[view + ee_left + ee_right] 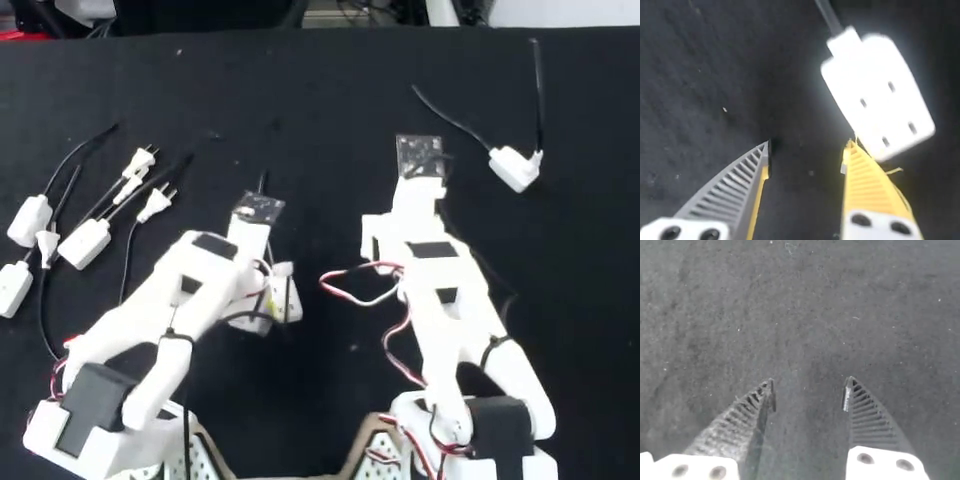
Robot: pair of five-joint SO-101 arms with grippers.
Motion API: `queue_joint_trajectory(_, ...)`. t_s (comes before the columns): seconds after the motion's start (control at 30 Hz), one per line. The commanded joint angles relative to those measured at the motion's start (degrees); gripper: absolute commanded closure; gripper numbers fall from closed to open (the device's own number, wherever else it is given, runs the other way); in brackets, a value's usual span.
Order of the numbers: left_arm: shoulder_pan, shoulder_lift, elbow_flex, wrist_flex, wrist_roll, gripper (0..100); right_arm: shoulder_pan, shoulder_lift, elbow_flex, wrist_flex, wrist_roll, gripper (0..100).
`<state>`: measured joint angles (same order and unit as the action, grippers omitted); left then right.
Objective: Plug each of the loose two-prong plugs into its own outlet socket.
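Observation:
In the left wrist view a white outlet block (876, 95) with several socket holes lies on the black cloth, its black cord leading away. My left gripper (807, 150) is open just short of it, and the yellow finger (867, 185) nearly touches the block's near corner. Nothing sits between the fingers. My right gripper (810, 385) is open over bare black cloth. In the high view, loose white two-prong plugs (138, 160) (155, 203) lie at the far left, with white outlet blocks (85, 242) (30, 220) beside them. Another white block (515, 167) lies at the back right.
Black cords trail from the plugs and blocks across the left side (70, 160) and the back right (450, 115). The left arm (180, 300) and right arm (450, 300) stand side by side near the table's front edge. Red and white servo wires (355, 285) hang between them.

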<state>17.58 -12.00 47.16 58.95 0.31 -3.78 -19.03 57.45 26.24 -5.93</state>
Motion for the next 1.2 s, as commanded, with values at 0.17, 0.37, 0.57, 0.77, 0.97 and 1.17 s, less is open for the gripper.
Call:
queue_joint_trajectory(0.17,-11.74,0.62,-25.19,11.16,-1.58,77,0.79,-1.98,-3.3,0.53,-0.7,78.3)
queue_joint_trajectory(0.37,-8.75,10.99,-22.46,-7.3,6.68,77,0.79,-1.98,-3.3,0.53,-0.7,78.3)
queue_joint_trajectory(0.57,-4.7,18.55,-26.51,-10.37,6.95,77,0.79,-1.98,-3.3,0.53,-0.62,78.3)
queue_joint_trajectory(0.77,-5.41,23.47,-29.76,-11.43,7.03,77,0.79,-1.98,-3.3,0.53,-0.53,78.3)
queue_joint_trajectory(0.97,-11.74,27.43,-30.29,-9.67,13.36,77,0.79,-1.98,-3.38,0.53,-0.44,78.3)
queue_joint_trajectory(1.17,-15.87,24.09,-28.7,-2.55,15.21,77,0.79,-1.98,-3.47,0.53,-0.44,78.3)
